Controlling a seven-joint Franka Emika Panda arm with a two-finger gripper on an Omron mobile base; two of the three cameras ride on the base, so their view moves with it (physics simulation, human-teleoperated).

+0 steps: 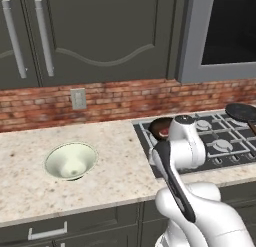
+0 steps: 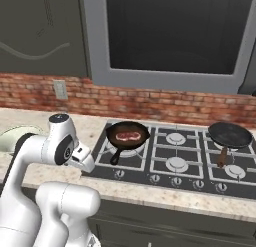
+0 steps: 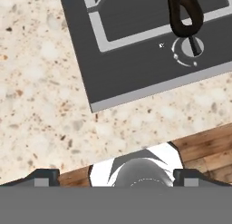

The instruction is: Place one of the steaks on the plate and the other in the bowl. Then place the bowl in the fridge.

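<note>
The gripper (image 3: 116, 175) is wide open with nothing in it, at the bottom of the hand view, above the speckled counter (image 3: 41, 96) near the stove (image 3: 136, 64) corner. One steak (image 2: 128, 136) lies in a black pan (image 2: 127, 133) in the middle of the right base view. The pale bowl (image 1: 70, 161) sits on the counter at the left of the left base view. Another black pan (image 2: 230, 135) sits at the right.
</note>
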